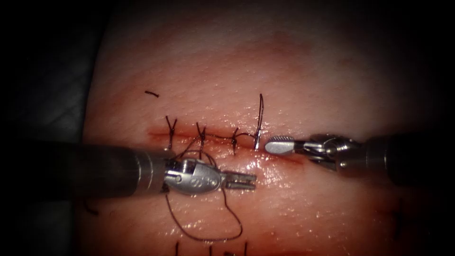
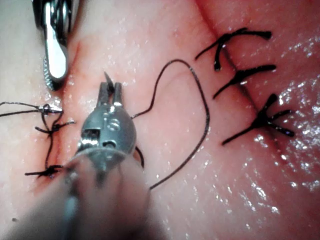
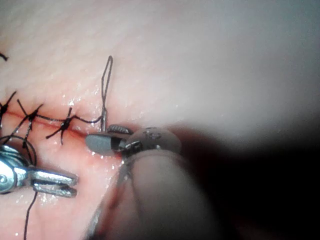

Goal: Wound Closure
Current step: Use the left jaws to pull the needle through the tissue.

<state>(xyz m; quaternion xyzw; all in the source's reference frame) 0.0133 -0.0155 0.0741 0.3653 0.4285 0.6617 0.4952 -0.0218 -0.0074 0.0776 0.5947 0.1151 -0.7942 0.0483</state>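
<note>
The cut runs across the tissue and carries three dark stitches. Just right of the third stitch a narrow loop of dark thread stands at the cut and rises over the far edge; neither tool holds it. My right tool lies along the cut with its tips a short gap right of this loop, jaws slightly apart and empty. My left tool lies on the near side, jaws closed on the needle. Thread runs from the stitches past the left tool in a wide loop.
A short cut end of thread lies on the far side at the left. A second row of stitches sits near the front edge of the tissue. Red fluid lines the unstitched stretch of the cut under the right tool.
</note>
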